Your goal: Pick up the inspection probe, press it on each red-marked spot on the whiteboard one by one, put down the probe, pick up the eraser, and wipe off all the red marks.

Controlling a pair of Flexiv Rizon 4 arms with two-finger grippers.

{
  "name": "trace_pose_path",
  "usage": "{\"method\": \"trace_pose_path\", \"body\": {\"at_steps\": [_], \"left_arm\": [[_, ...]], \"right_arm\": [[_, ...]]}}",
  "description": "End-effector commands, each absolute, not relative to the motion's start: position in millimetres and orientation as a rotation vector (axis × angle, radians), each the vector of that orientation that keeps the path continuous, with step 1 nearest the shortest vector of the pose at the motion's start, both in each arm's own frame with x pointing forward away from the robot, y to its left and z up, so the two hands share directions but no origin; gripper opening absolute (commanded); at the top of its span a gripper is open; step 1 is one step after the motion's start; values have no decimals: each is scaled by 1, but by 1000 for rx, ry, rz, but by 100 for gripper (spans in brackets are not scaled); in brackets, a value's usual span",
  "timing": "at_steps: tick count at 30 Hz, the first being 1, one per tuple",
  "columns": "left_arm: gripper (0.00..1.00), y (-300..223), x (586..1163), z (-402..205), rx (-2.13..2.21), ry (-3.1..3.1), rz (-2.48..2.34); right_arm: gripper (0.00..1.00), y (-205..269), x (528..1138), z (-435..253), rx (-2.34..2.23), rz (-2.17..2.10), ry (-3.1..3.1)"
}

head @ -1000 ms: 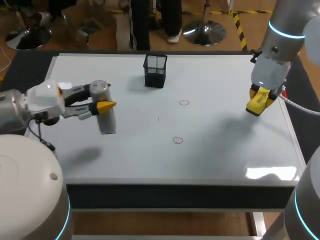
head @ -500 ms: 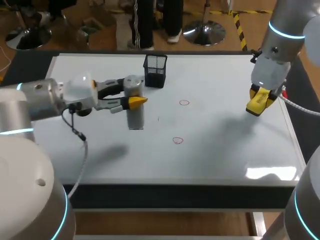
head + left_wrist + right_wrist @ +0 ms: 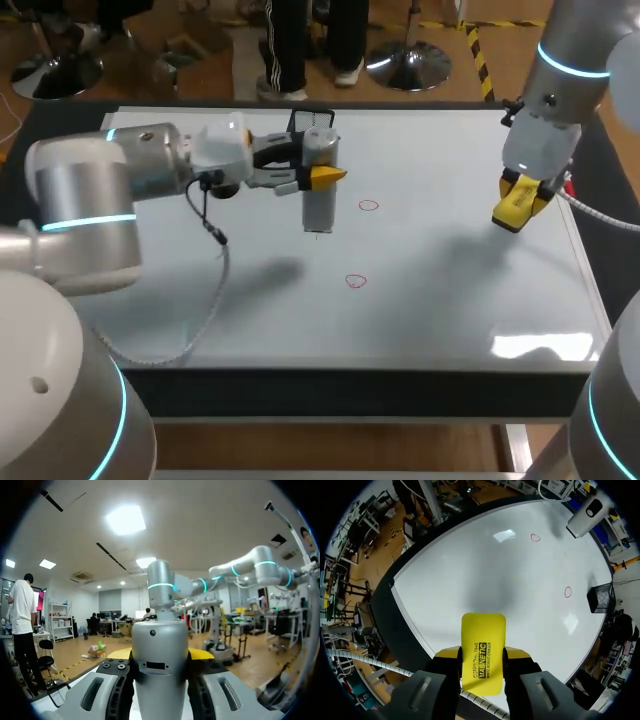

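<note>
- Probe (image 3: 319, 200): grey cylinder, upright, clamped near its upper end in the left pincer (image 3: 318, 165). It hangs over the whiteboard (image 3: 450, 300), just left of the far red mark (image 3: 369, 206). Its shadow falls well apart from its lower end, so it is probably lifted off the board rather than pressed on it.
- Left pincer, wrist view: both fingers bear on the probe (image 3: 160, 665) from two sides, a firm hold.
- Change over the last second: the left arm has carried the probe rightward from the left part of the whiteboard, across in front of the mesh basket (image 3: 311, 119), to its present place near the marks. The probe stayed upright throughout.
- Meaning for the task: pick-up appears complete and the approach to the first spot nearly so. A short shift right and a descent onto the far red mark seem to remain.
- Near red mark (image 3: 356, 281): unwiped, closer to the front edge of the desk, and likely the second spot to press.
- Eraser (image 3: 520, 203): yellow block gripped on both sides by the right pincer (image 3: 482, 655) and held above the right part of the whiteboard. This arm has not moved over the same second, so it looks to be waiting for the wiping step.
</note>
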State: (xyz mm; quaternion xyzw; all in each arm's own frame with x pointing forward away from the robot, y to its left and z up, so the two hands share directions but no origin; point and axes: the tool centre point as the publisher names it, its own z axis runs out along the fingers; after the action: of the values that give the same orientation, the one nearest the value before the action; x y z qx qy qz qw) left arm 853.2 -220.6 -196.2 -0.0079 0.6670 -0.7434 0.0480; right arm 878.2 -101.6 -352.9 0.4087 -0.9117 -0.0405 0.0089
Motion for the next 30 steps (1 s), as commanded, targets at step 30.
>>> {"method": "trace_pose_path", "body": {"at_steps": [30], "left_arm": [[0, -302, 956, -248, 47, 2074, -2354]], "right_arm": [[0, -102, 879, -352, 1278, -122, -2845]]}}
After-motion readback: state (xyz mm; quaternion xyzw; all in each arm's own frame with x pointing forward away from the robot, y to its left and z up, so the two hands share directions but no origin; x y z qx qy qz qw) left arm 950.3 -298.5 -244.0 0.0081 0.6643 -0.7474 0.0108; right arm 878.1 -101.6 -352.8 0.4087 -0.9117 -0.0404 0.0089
